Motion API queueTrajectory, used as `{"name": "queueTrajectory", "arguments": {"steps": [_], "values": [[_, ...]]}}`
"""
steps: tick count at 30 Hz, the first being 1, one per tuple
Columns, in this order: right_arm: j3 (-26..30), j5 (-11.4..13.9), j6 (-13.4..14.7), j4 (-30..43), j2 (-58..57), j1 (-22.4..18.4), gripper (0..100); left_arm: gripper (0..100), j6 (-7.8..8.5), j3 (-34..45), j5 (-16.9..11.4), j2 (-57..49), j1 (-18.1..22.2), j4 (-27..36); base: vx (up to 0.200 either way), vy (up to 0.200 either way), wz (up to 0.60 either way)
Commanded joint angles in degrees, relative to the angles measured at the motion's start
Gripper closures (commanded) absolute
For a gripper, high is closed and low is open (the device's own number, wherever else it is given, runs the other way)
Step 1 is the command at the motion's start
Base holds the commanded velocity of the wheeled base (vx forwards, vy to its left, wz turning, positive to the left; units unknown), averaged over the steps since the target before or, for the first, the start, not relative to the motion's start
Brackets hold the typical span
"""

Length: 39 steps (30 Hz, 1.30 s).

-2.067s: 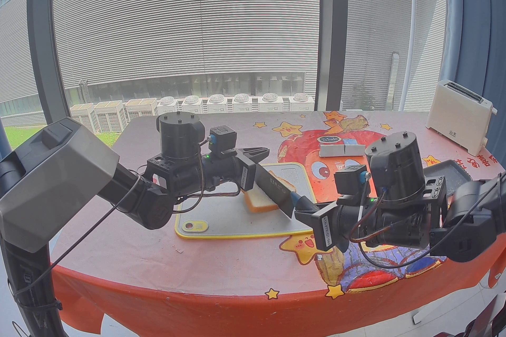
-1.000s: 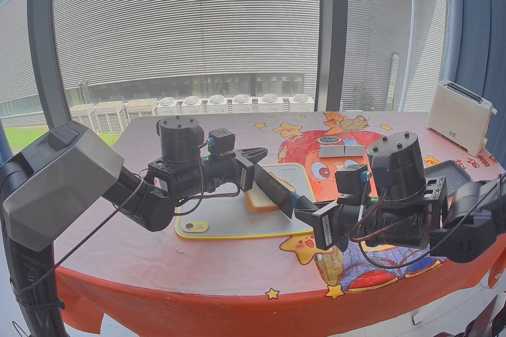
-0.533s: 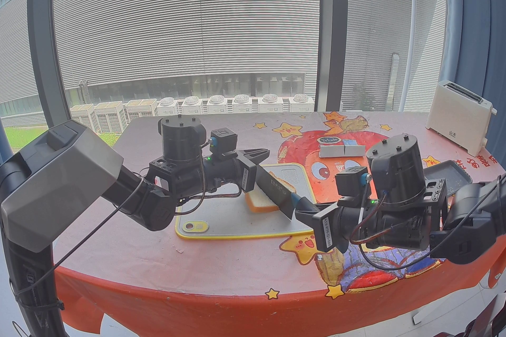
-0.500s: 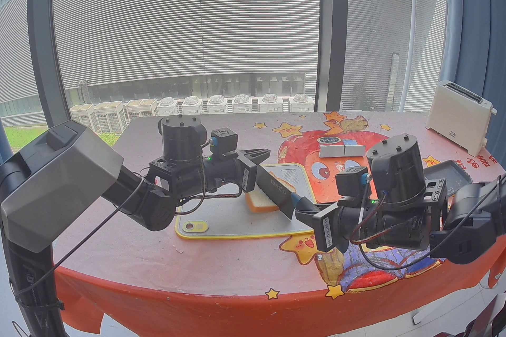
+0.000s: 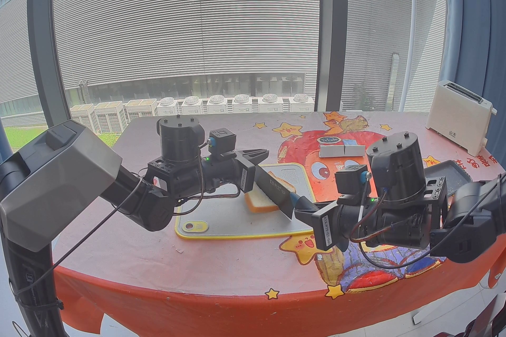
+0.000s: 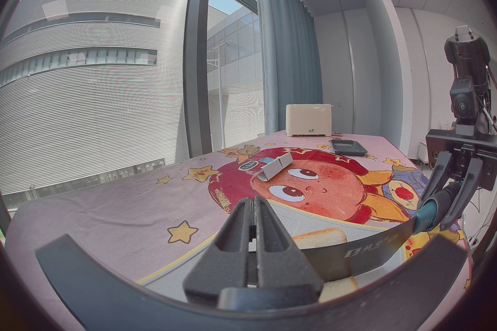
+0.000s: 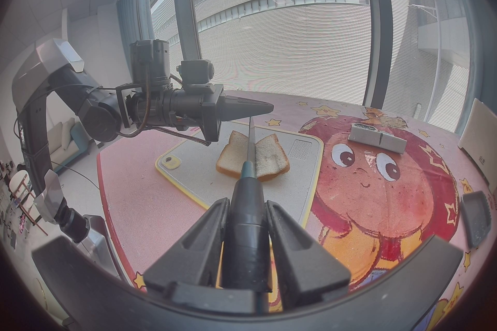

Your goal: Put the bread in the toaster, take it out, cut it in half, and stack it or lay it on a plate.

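**Head view: cutting step in hand**

Right hand (image 5: pixel 304 207) clamps the knife (image 5: pixel 274 189) by its handle. The blade lies across the bread (image 5: pixel 259 202) on the cutting board (image 5: pixel 221 219). Left hand (image 5: pixel 261 154), fingers pressed together, sits above the blade. The next move likely calls for steady downward pressure.

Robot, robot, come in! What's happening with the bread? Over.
Right gripper shut on knife. Left gripper shut, tips by blade's far end. Blade lies across middle of bread, on cutting board.

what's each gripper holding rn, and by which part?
Right gripper holds the knife by its handle, blade across the bread. Left gripper is shut and grips nothing; its closed tips sit over the blade's far end.
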Motion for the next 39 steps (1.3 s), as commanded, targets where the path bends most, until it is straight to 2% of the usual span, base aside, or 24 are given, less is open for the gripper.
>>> {"name": "queueTrajectory", "arguments": {"steps": [1,39], "values": [[0.29,-0.02,-0.10,-0.32,0.20,0.01,100,100,-0.01,-0.06,0.10,0.40,0.14,0.05,0.000,0.000,0.00],[-0.59,-0.02,0.25,-0.50,0.02,0.01,100,100,-0.09,-0.06,0.01,-3.20,-0.21,0.66,0.000,0.000,0.00]]}}
